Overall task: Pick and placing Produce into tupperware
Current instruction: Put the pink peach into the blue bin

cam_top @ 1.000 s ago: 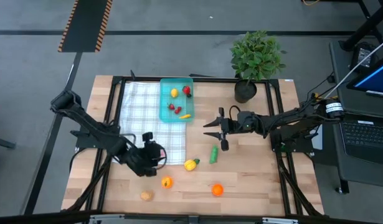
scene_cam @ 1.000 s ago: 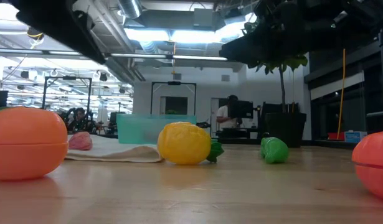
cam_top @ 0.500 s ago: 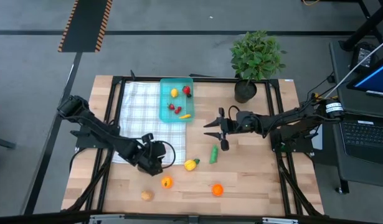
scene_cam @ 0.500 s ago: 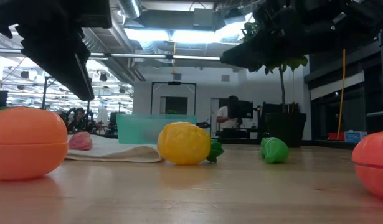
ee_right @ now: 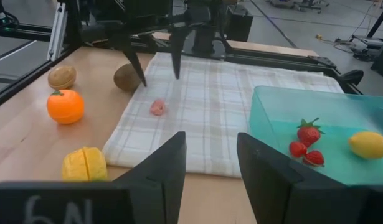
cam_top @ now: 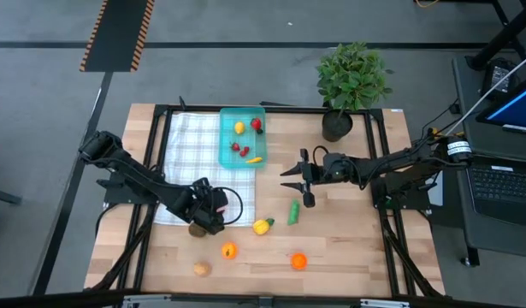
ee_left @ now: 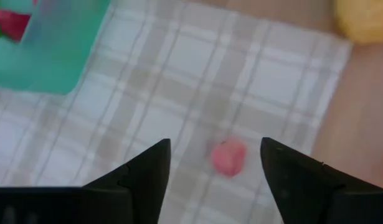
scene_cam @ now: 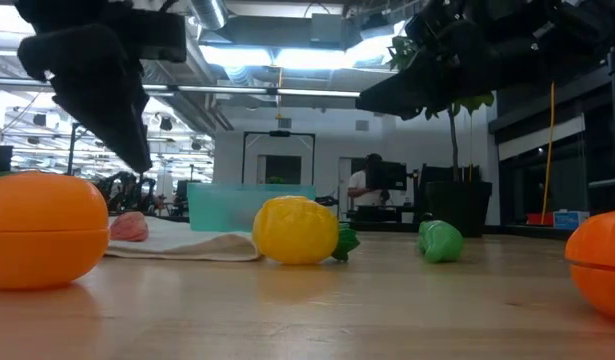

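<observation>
Checked cloth (ee_left: 179, 93) carries a pink piece (ee_left: 228, 157) under my spread left gripper (ee_left: 213, 163), near the tupperware (cam_top: 231, 147); fingers may snag cloth. Right gripper (cam_top: 298, 177) waits open.

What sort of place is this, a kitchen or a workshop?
Probably a robotics lab or workshop: a wooden table on bare concrete, toy fruit in a teal container, and an open hall with ceiling ducts behind.

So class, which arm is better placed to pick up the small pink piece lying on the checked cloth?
The left. Its gripper hangs open directly over the pink piece on the cloth, while the right gripper waits across the table, to the right of the tupperware.
</observation>
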